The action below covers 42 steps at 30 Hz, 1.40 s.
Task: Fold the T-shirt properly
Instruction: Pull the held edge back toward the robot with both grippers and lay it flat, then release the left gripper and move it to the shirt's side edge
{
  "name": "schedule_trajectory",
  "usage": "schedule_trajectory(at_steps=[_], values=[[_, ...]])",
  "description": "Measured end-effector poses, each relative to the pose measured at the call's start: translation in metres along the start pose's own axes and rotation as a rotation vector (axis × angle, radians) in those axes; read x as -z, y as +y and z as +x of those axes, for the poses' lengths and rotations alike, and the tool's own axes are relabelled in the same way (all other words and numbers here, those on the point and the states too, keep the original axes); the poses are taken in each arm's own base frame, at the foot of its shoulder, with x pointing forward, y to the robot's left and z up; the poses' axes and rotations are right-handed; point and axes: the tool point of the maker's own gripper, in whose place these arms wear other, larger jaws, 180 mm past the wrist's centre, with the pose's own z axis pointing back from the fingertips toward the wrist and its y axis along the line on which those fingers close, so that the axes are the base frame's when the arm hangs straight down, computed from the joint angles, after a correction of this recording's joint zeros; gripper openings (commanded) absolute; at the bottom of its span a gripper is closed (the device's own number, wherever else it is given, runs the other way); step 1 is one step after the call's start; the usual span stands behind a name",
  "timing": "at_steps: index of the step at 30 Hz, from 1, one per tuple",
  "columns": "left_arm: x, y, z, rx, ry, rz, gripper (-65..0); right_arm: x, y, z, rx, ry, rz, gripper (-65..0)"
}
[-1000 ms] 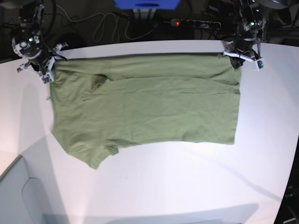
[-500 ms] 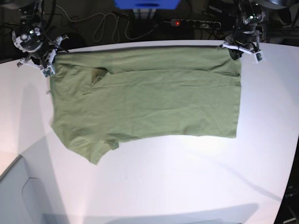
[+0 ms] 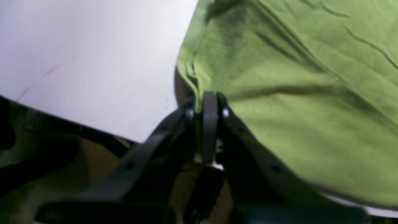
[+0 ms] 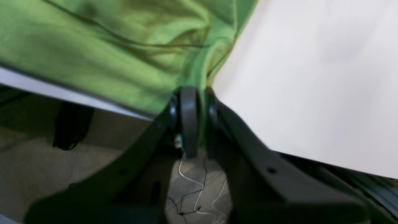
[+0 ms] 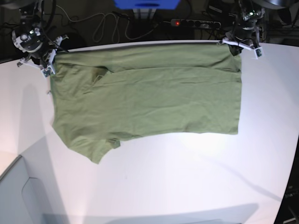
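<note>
- The T-shirt (image 5: 149, 93) lay spread across the far half of the white desk (image 5: 187, 177), its far edge along the desk's back rim, one sleeve (image 5: 93, 149) pointing toward the near side.
- The left gripper (image 5: 236, 45) had its fingers (image 3: 210, 118) pinched tight on one far corner of the cloth.
- The right gripper (image 5: 48, 63) had its fingers (image 4: 188, 112) clamped on the other far corner.
- Behind the desk lay a power strip (image 5: 194, 23) and loose cables (image 5: 105, 25).
</note>
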Motion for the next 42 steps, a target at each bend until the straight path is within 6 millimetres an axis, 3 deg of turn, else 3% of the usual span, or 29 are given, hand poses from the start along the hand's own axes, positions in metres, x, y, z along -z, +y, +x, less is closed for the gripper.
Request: schedule_trajectory(at_steps=[2,4,7,10,14,20,23,28,30,37,42], values=[[0.0,0.0,0.0,0.0,0.0,0.0,-63.6,0.0,0.0,0.0,0.0,0.002,0.0,-64.6],[0.0,0.0,0.0,0.0,0.0,0.0,-54.3,0.0,0.0,0.0,0.0,0.002,-0.001,-60.7],[0.0,0.0,0.001,0.0,-0.006,0.0,-40.5,0.0,0.0,0.001,0.001,0.0,-0.001,-49.3],[-0.001,-0.001,0.003,0.003,-0.009,-0.002,-33.9,0.0,0.0,0.0,0.0,0.004,-0.002,-37.1],[-0.006,-0.007,0.012,0.021,-0.026,-0.01,-33.6,-0.007,-0.013,0.001,0.032,-0.007,-0.045,-30.3],[-0.025,0.006,0.055,0.01,-0.158,0.041,-33.6,-0.028,-0.037,0.014,0.06,-0.061,-0.139,-29.9],[-0.024,0.006,0.07,0.002,-0.199,0.046,-33.6,-0.029,-0.044,0.03,0.059,-0.1,-0.158,-30.0],[-0.012,-0.007,0.13,0.03,-0.34,0.008,-33.4,-0.029,-0.052,0.055,0.083,-0.164,-0.182,-30.0],[-0.001,-0.011,0.151,0.009,-0.384,-0.004,-33.3,-0.026,-0.045,0.058,0.106,-0.177,-0.167,-30.0],[0.069,-0.014,0.189,-0.071,-0.36,-0.005,-33.4,-0.024,-0.039,0.06,0.123,-0.183,-0.155,-30.0],[0.126,-0.054,0.193,-0.046,-0.243,-0.095,-33.5,-0.02,-0.037,0.053,0.138,-0.166,-0.147,-30.0]])
